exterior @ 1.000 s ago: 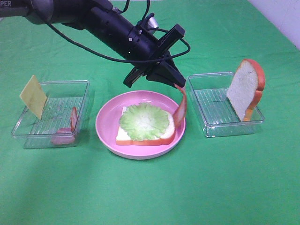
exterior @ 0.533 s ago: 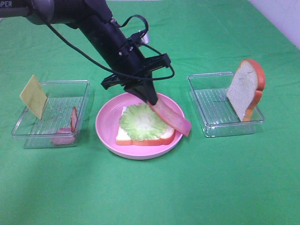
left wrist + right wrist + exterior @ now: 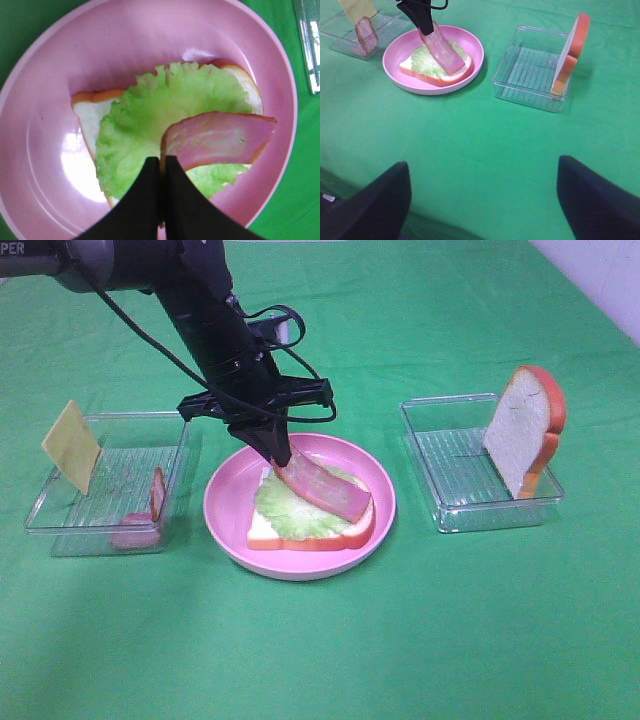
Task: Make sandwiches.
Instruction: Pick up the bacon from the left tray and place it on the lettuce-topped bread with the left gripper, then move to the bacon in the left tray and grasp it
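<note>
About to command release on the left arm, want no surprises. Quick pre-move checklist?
1. left gripper shut on bacon strip: ok, it pinches one end.
2. Strip over lettuce: ok, the free end rests on the leaf, inside the plate rim.
3. Lettuce seated on bottom bread slice: ok.
4. Strip lying flat: not ok, the gripped end is raised.
5. right gripper open and away from the plate: ok.
6. top bread slice ready: ok, upright in the right tray.
</note>
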### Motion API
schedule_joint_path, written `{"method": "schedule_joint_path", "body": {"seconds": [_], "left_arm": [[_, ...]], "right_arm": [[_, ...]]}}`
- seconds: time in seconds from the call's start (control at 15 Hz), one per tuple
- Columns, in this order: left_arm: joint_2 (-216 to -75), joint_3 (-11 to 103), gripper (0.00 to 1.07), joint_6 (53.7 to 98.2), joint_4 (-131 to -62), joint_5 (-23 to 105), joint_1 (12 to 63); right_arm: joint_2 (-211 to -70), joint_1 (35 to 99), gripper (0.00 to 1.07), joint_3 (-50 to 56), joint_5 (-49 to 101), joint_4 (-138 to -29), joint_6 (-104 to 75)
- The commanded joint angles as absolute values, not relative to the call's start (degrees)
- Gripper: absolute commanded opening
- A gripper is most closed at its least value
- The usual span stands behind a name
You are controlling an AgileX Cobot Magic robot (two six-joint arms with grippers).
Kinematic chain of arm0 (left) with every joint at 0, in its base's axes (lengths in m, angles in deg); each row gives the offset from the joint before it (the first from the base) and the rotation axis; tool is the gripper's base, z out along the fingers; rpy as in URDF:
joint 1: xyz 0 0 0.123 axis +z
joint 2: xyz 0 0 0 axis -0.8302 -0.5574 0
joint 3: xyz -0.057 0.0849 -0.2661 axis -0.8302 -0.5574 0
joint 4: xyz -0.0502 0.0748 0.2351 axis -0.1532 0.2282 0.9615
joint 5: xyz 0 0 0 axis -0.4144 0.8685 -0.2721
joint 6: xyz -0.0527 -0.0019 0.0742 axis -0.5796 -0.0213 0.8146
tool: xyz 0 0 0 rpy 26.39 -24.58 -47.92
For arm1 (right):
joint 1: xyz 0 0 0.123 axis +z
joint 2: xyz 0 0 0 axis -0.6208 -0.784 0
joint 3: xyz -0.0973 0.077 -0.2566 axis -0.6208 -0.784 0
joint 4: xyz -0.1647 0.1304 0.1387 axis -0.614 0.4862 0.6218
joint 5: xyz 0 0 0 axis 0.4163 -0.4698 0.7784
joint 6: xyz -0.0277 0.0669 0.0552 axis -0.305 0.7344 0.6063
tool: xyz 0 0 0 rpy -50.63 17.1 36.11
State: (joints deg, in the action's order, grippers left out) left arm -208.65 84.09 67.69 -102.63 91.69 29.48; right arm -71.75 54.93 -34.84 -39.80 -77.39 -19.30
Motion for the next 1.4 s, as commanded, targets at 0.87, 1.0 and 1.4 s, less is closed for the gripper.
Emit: {"method": "schedule_joint_path", "body": {"seconds": [0.87, 1.0, 1.4], "left_arm": [[-206.42, 97.56, 0.68, 65.22, -98.96, 102.92, 29.31], [-203.84, 97.44, 0.68, 62.13, -93.98, 102.92, 29.31], [-193.93, 84.72, 0.68, 58.01, -87.45, 102.92, 29.31]], "right_arm": [[-70.38, 54.88, 0.74, -35.01, -39.29, -77.05, -19.76], [-70.38, 54.88, 0.74, -35.01, -39.29, -77.05, -19.76], [-70.38, 54.88, 0.74, -35.01, -39.29, -77.05, -19.76]]}}
